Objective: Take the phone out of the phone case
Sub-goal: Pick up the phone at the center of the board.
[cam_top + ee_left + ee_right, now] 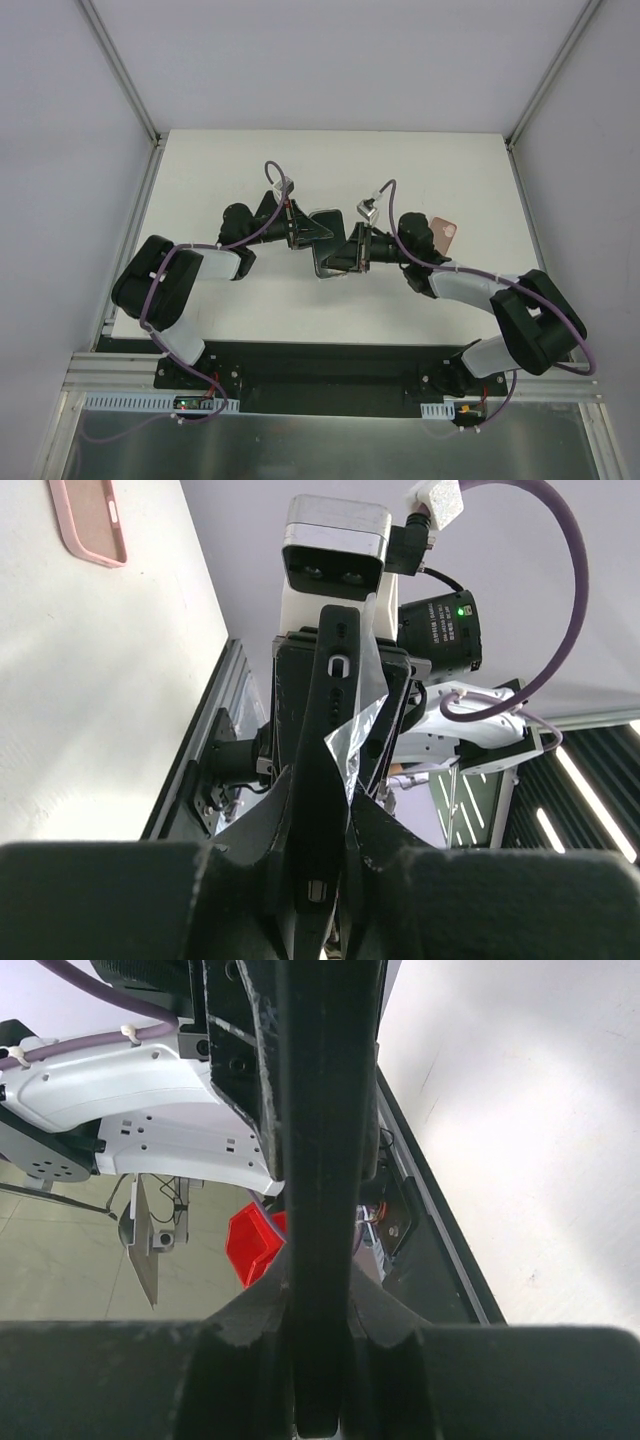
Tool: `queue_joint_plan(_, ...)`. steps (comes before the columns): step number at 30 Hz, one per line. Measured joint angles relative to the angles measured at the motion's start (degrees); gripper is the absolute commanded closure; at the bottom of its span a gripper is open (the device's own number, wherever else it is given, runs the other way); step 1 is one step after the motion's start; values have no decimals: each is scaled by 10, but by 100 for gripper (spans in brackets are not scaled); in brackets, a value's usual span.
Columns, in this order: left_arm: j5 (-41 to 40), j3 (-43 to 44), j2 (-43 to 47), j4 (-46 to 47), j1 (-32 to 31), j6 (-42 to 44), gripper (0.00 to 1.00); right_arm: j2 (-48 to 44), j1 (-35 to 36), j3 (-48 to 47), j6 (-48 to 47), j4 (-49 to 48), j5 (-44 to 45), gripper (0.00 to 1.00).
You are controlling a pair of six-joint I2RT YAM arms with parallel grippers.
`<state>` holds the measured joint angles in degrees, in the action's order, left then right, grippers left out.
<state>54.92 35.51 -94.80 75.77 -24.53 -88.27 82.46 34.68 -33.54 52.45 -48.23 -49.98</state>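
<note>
The black phone point(326, 243) is held off the table between both grippers, with no case on it. My left gripper point(306, 231) is shut on its left end and my right gripper point(348, 254) is opening at its right end. In the left wrist view the phone point(328, 730) stands edge-on between my fingers, with a flap of clear film point(362, 725) beside it. In the right wrist view the phone point(320, 1110) is also edge-on, between the fingers of the opening gripper point(320, 1295). The pink phone case point(446, 233) lies flat on the table behind the right arm; it also shows in the left wrist view point(90, 520).
The white table point(250, 160) is bounded by a metal frame rail point(130, 230) on the left and a black base strip point(330, 360) at the near edge. A red bin point(250, 1245) sits on the floor beyond the table.
</note>
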Motion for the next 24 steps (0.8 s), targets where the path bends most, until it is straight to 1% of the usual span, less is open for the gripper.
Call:
queue_joint_plan(2,0,0,0,-1,0,0,100,0,-1,-7,-15,22,1,22)
queue_joint_plan(3,0,-1,0,-10,1,-9,100,-1,0,-14,-35,42,6,5)
queue_joint_plan(4,1,-1,0,-15,1,-14,100,-6,0,-26,-69,86,19,3)
queue_joint_plan(9,2,-14,8,-26,5,-23,100,-96,6,-100,-247,380,130,0)
queue_joint_plan(10,3,-15,10,-26,7,-23,100,-115,6,-112,-270,418,148,4)
queue_joint_plan(12,3,-17,19,-28,7,-22,100,-159,6,-140,-324,497,187,4)
queue_joint_plan(16,3,-17,35,-28,10,-16,100,-231,5,-161,-381,594,249,1)
queue_joint_plan(18,4,-17,42,-28,10,-8,100,-252,6,-161,-390,631,275,4)
queue_joint_plan(21,5,-17,50,-28,10,3,100,-258,19,-162,-395,673,322,5)
queue_joint_plan(24,6,-17,53,-28,10,10,100,-247,54,-172,-399,711,367,5)
